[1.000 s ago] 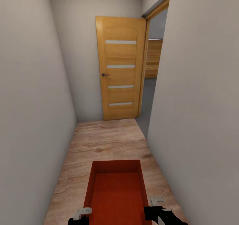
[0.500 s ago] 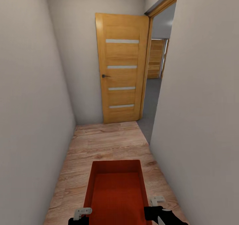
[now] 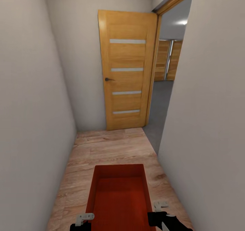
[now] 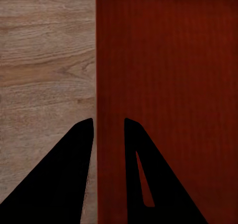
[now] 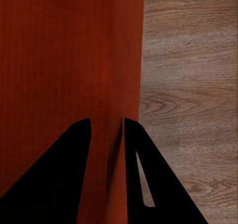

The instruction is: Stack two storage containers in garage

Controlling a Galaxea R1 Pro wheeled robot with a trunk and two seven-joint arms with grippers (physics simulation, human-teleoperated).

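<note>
One orange-red open-top storage container hangs low in front of me over the light wood plank floor. My left gripper is shut on its left wall, and in the left wrist view the fingers straddle that thin wall of the container. My right gripper is shut on the right wall, which sits pinched between its fingers at the edge of the container. The second container is out of view.
I am in a narrow hallway between pale walls, one on the left and one on the right. An open wooden door stands ahead. Beside it a doorway on the right shows a dark grey floor and wooden panels beyond.
The view has advanced down the hallway and swung slightly right. The door looks larger and more of the doorway shows. The container stays held the same way in both grippers.
</note>
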